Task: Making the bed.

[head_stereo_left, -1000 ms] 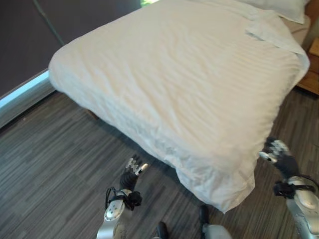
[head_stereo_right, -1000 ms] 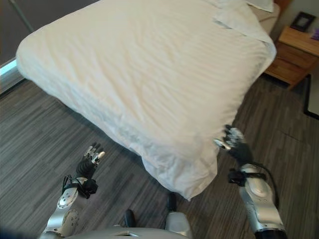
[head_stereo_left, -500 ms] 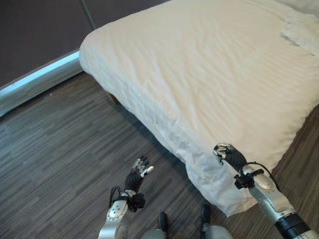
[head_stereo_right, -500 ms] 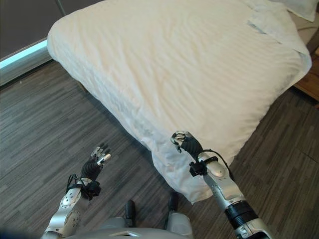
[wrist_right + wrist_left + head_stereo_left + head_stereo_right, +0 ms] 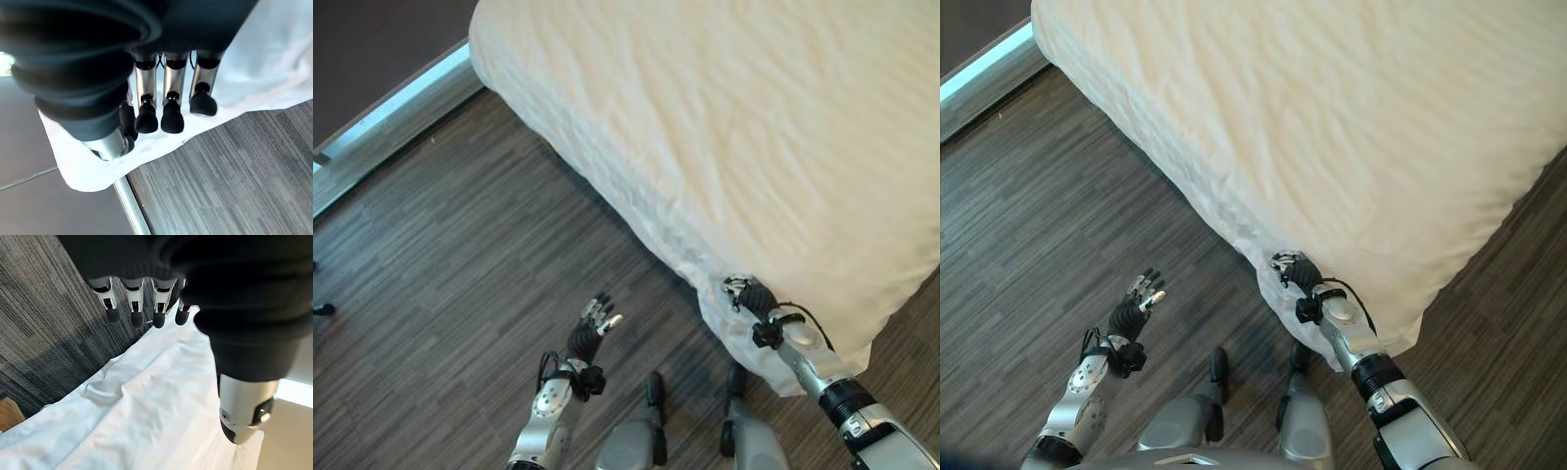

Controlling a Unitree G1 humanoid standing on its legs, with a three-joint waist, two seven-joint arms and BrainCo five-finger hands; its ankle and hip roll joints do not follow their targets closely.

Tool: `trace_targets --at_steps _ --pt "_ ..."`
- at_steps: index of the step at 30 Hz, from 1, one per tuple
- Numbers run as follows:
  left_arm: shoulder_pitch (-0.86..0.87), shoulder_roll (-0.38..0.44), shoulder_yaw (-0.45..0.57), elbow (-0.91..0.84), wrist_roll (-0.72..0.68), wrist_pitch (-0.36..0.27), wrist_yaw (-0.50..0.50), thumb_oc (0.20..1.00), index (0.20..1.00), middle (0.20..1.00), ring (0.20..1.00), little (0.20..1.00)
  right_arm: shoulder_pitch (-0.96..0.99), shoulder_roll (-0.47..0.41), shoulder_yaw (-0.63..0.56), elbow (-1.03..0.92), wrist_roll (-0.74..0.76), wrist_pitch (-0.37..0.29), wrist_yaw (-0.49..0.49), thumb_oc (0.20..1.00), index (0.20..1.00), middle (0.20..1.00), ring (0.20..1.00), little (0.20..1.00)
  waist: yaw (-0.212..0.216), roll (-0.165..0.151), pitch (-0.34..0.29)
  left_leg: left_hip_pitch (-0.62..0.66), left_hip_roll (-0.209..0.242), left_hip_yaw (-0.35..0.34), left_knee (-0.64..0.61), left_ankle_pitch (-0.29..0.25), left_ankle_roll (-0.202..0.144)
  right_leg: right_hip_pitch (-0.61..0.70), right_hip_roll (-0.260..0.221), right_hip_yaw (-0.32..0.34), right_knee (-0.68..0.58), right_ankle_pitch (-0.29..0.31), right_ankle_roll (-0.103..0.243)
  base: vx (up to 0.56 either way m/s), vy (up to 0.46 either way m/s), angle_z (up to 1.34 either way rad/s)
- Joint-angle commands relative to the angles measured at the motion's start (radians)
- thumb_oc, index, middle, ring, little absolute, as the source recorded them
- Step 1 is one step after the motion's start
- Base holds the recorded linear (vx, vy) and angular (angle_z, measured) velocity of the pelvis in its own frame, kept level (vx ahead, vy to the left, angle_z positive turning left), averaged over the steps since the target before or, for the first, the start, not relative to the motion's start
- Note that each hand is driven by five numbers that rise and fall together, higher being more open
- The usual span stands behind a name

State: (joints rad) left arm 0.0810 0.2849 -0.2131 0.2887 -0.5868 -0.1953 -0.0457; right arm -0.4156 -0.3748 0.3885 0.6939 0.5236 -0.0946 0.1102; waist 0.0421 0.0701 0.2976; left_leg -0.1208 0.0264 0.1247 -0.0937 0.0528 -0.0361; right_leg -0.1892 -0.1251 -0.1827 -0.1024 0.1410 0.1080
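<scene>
The right hand (image 5: 745,295), fingers curled and holding nothing, hangs against the drooping side of the white duvet (image 5: 773,127) just beside the bed's near corner. The left hand (image 5: 592,326) hovers with fingers spread wide above the striped wood floor (image 5: 440,255), apart from the bed. The duvet covers the whole mattress, its edge hanging toward the floor.
</scene>
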Motion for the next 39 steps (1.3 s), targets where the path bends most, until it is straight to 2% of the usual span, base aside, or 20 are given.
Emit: trace_targets --at_steps 1,2,4,6,9,14,16,19,20,21,23,26,27,30,33,34,35,36,37,39 --pt "-0.038 0.031 -0.026 -0.026 -0.061 -0.055 -0.001 1.0 1.0 1.0 1.0 1.0 -0.106 -0.003 -0.074 0.186 -0.024 -0.022 -0.084 0.2 0.2 0.2 0.2 0.2 0.028 0.001 -0.007 -0.057 -0.015 0.009 0.006 0.034 -0.01 0.023 -0.017 0.048 0.015 -0.028 0.024 -0.03 0.013 0.01" --pt "-0.039 0.031 -0.026 -0.026 -0.061 -0.055 -0.001 1.0 1.0 1.0 1.0 1.0 -0.108 -0.003 -0.074 0.188 -0.024 -0.023 -0.084 0.2 0.2 0.2 0.2 0.2 0.029 0.001 -0.007 -0.057 -0.015 0.009 0.006 0.034 -0.01 0.022 -0.017 0.048 0.015 -0.028 0.024 0.0 0.0 0.0" --pt "-0.056 0.033 -0.043 -0.029 -0.058 -0.051 -0.006 1.0 1.0 1.0 1.0 1.0 -0.143 -0.041 -0.161 0.38 -0.007 -0.016 -0.114 0.2 0.2 0.2 0.2 0.2 0.034 0.027 0.0 -0.064 -0.019 0.009 0.006 0.033 -0.012 0.015 -0.019 0.054 0.015 -0.031 0.025 0.0 0.0 0.0" --pt "-0.062 0.031 -0.044 -0.031 -0.061 -0.05 -0.008 1.0 1.0 1.0 1.0 1.0 -0.14 -0.051 -0.192 0.424 0.013 -0.015 -0.113 0.2 0.2 0.2 0.2 0.2 0.034 0.034 0.0 -0.07 -0.02 0.009 0.006 0.035 -0.012 0.008 -0.02 0.055 0.015 -0.029 0.025 0.01 0.008 0.03" --pt "-0.061 0.023 -0.042 -0.042 -0.061 -0.048 -0.018 1.0 1.0 1.0 1.0 1.0 -0.064 -0.116 -0.324 0.555 0.049 -0.01 -0.124 0.2 0.2 0.2 0.2 0.2 0.016 0.057 0.005 -0.069 -0.025 0.004 0.006 0.029 -0.014 0.007 -0.022 0.057 0.015 -0.038 0.027 0.0 0.0 0.0" --pt "-0.054 0.028 -0.022 -0.049 -0.048 -0.053 -0.021 1.0 1.0 1.0 1.0 1.0 0.056 -0.188 -0.444 0.587 0.064 -0.017 -0.143 0.2 0.2 0.2 0.2 0.2 -0.015 0.063 0.008 -0.077 -0.026 0.004 0.006 0.031 -0.016 -0.007 -0.022 0.065 0.015 -0.037 0.027 0.0 0.0 0.0" --pt "-0.055 0.03 0.005 -0.05 -0.04 -0.056 -0.009 1.0 1.0 1.0 1.0 1.0 0.159 -0.225 -0.593 0.612 0.15 -0.036 -0.174 0.2 0.2 0.2 0.2 0.2 -0.044 0.06 0.015 -0.076 -0.025 0.009 0.006 0.026 -0.018 -0.01 -0.018 0.075 0.015 -0.039 0.028 0.0 0.0 0.0" --pt "-0.053 0.037 0.036 -0.048 -0.034 -0.053 -0.009 1.0 1.0 1.0 1.0 1.0 0.279 -0.234 -0.652 0.687 0.115 -0.014 -0.168 0.2 0.2 0.2 0.2 0.2 -0.071 0.045 0.015 -0.072 -0.02 0.016 0.006 0.023 -0.019 -0.008 -0.014 0.08 0.015 -0.04 0.028 0.01 -0.04 -0.09" --pt "-0.051 0.034 0.067 -0.058 -0.031 -0.05 -0.022 1.0 1.0 1.0 1.0 1.0 0.42 -0.188 -0.668 0.739 0.052 0.026 -0.129 0.2 0.2 0.2 0.2 0.2 -0.104 0.024 0.01 -0.06 -0.014 0.021 0.006 0.018 -0.019 0.001 -0.01 0.085 0.015 -0.043 0.025 0.01 -0.05 -0.04" --pt "-0.049 0.032 0.078 -0.06 -0.03 -0.047 -0.026 1.0 1.0 1.0 1.0 1.0 0.466 -0.161 -0.674 0.74 0.05 0.037 -0.105 0.2 0.2 0.2 0.2 0.2 -0.113 0.015 0.007 -0.053 -0.013 0.022 0.006 0.016 -0.019 0.007 -0.008 0.088 0.015 -0.044 0.023 0.02 -0.042 -0.09" --pt "-0.052 0.022 0.089 -0.055 -0.028 -0.035 -0.037 1.0 1.0 1.0 1.0 1.0 0.542 -0.111 -0.688 0.759 0.041 0.053 -0.085 0.2 0.2 0.2 0.2 0.2 -0.137 -0.002 -0.005 -0.036 -0.009 0.027 0.006 0.01 -0.019 0.021 -0.004 0.093 0.015 -0.047 0.021 0.02 -0.008 -0.12" --pt "-0.048 0.019 0.096 -0.051 -0.02 -0.025 -0.046 1.0 1.0 1.0 1.0 1.0 0.586 -0.086 -0.719 0.777 0.037 0.056 -0.096 0.2 0.2 0.2 0.2 0.2 -0.152 -0.015 -0.022 -0.01 -0.005 0.029 0.006 0.001 -0.018 0.046 -0.002 0.097 0.015 -0.054 0.019 0.05 0.007 -0.22" --pt "-0.046 0.018 0.102 -0.05 -0.019 -0.024 -0.046 1.0 1.0 1.0 1.0 1.0 0.595 -0.081 -0.746 0.771 0.059 0.05 -0.105 0.2 0.2 0.2 0.2 0.2 -0.157 -0.019 -0.029 -0.001 -0.004 0.03 0.006 -0.002 -0.017 0.056 -0.001 0.098 0.015 -0.056 0.019 0.04 0.013 -0.18" --pt "-0.051 0.015 0.127 -0.037 -0.016 -0.032 -0.022 1.0 1.0 1.0 1.0 1.0 0.602 -0.072 -0.861 0.651 0.185 -0.031 -0.172 0.2 0.2 0.2 0.2 0.2 -0.184 -0.033 -0.055 0.034 0.0 0.035 0.006 -0.015 -0.015 0.088 0.004 0.107 0.015 -0.064 0.02 0.06 0.032 -0.12" --pt "-0.048 0.003 0.156 -0.03 -0.007 -0.055 0.025 1.0 1.0 1.0 1.0 1.0 0.585 -0.038 -0.894 0.3 0.258 -0.156 -0.238 0.2 0.2 0.2 0.2 0.2 -0.204 -0.05 -0.094 0.068 0.007 0.046 0.006 -0.027 -0.012 0.109 0.011 0.126 0.019 -0.07 0.022 0.06 0.041 -0.18" --pt "-0.048 0.002 0.171 -0.015 -0.002 -0.059 0.048 1.0 1.0 1.0 1.0 1.0 0.563 -0.03 -0.857 0.082 0.21 -0.201 -0.277 0.429 0.429 0.429 0.429 0.429 -0.203 -0.066 -0.12 0.092 0.009 0.053 0.006 -0.034 -0.009 0.127 0.015 0.134 0.023 -0.075 0.022 0.06 0.026 -0.14" --pt "-0.047 0.0 0.175 -0.016 0.0 -0.06 0.053 1.0 1.0 1.0 1.0 1.0 0.552 -0.026 -0.844 0.005 0.205 -0.206 -0.268 1.0 1.0 1.0 1.0 1.0 -0.201 -0.071 -0.132 0.098 0.011 0.055 0.006 -0.036 -0.008 0.133 0.015 0.134 0.024 -0.075 0.021 0.04 0.014 -0.14" --pt "-0.046 0.0 0.175 -0.016 0.001 -0.06 0.053 1.0 1.0 1.0 1.0 1.0 0.555 -0.023 -0.843 -0.002 0.202 -0.203 -0.272 1.0 1.0 1.0 1.0 1.0 -0.201 -0.072 -0.131 0.099 0.011 0.055 0.006 -0.036 -0.008 0.134 0.015 0.135 0.024 -0.075 0.022 0.05 0.02 -0.14" --pt "-0.031 -0.005 0.192 -0.027 0.001 -0.058 0.057 1.0 1.0 1.0 1.0 1.0 0.557 0.009 -0.795 -0.271 0.157 -0.223 -0.241 1.0 1.0 1.0 1.0 1.0 -0.196 -0.083 -0.147 0.127 0.011 0.056 0.006 -0.045 -0.004 0.159 0.017 0.137 0.034 -0.086 0.02 0.05 0.019 -0.06" --pt "-0.012 -0.007 0.202 -0.037 0.007 -0.062 0.058 1.0 1.0 1.0 1.0 1.0 0.578 0.056 -0.758 -0.513 0.091 -0.245 -0.228 1.0 1.0 1.0 1.0 1.0 -0.191 -0.089 -0.162 0.142 0.009 0.053 0.006 -0.05 0.001 0.171 0.013 0.136 0.045 -0.096 0.02 0.04 0.025 0.0"
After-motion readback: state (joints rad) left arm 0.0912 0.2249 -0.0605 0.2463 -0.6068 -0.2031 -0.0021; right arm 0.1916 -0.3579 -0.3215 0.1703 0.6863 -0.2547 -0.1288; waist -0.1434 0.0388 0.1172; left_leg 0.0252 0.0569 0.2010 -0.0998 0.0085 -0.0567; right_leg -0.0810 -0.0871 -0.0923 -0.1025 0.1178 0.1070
